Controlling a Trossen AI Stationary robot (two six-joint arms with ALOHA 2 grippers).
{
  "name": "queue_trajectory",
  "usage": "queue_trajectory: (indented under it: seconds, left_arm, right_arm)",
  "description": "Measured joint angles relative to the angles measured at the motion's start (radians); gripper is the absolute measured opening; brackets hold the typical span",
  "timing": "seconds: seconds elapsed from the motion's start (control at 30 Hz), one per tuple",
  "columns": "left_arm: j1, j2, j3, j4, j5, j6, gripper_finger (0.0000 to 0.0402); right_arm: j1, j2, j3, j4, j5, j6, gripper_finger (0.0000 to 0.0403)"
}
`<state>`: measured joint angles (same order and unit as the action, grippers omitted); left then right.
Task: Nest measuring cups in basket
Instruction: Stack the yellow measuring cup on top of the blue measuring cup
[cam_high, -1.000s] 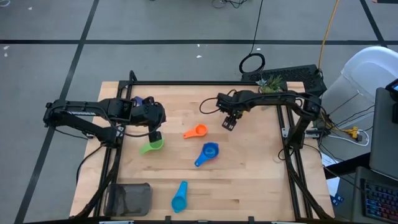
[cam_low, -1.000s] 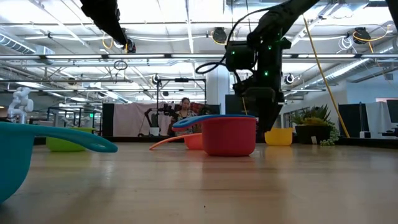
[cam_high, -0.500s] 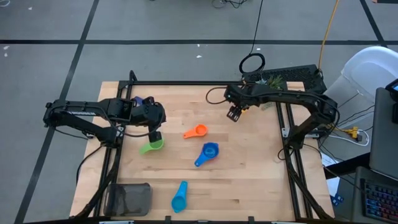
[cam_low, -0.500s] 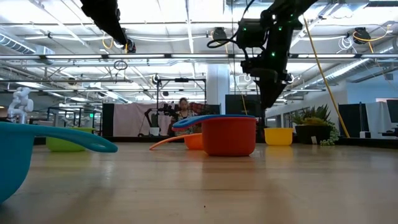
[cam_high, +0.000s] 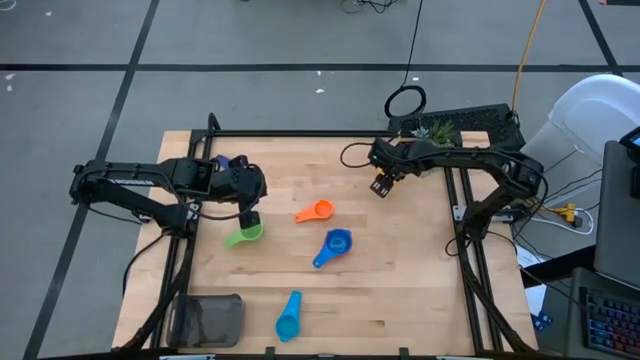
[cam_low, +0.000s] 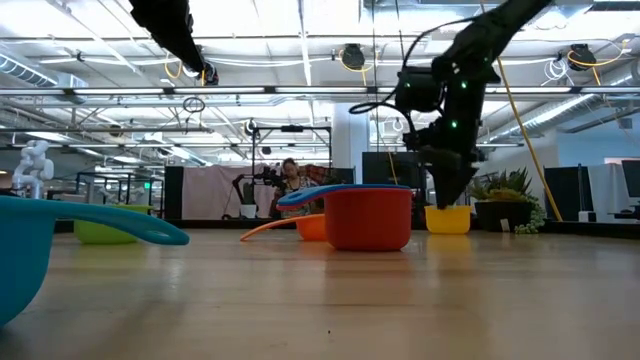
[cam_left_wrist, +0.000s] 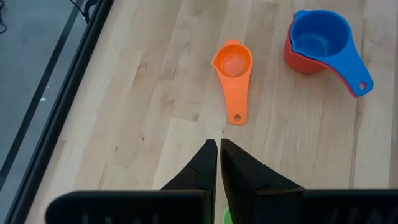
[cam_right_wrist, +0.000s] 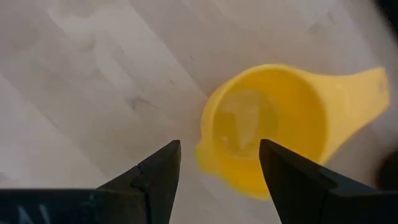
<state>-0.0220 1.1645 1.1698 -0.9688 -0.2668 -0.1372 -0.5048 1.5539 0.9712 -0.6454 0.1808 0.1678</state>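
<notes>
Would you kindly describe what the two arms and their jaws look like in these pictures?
Both arms are dark, nearly black, built of jointed segments. The left gripper ends in two slim, tapering black pieces on a broad dark bar. The right gripper has two wider, wedge-shaped black pieces. A black cable loops beside the right arm's wrist, and small green lights glow on that arm in the low view.

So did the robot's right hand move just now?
Yes. In the high view the right hand has slid away from the orange cup, toward the table's far right corner, and now hangs open over the yellow cup.
</notes>
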Motion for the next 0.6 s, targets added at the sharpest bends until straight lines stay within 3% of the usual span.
queue_trajectory:
  seconds: [0.2, 0.27, 0.4, 0.43, 0.6]
  left_arm:
    - [0.0, 0.0, 0.0, -0.001, 0.0, 0.0, 0.0026]
    - [0.0, 0.0, 0.0, -0.001, 0.0, 0.0, 0.0026]
    - [0.0, 0.0, 0.0, -0.001, 0.0, -0.001, 0.0026]
    - [0.0, 0.0, 0.0, -0.001, 0.0, -0.001, 0.0026]
    - [0.0, 0.0, 0.0, -0.001, 0.0, -0.002, 0.0026]
  right_arm:
    - [-0.01, 0.0, -0.104, 0.089, -0.079, -0.067, 0.0191]
    - [-0.002, 0.0, -0.125, 0.074, -0.081, -0.122, 0.0152]
    - [0.033, -0.001, -0.136, -0.008, -0.132, -0.279, 0.0028]
    - [0.045, -0.003, -0.135, -0.028, -0.14, -0.315, 0.0018]
    - [0.114, -0.002, -0.134, -0.14, -0.151, -0.461, 0.0025]
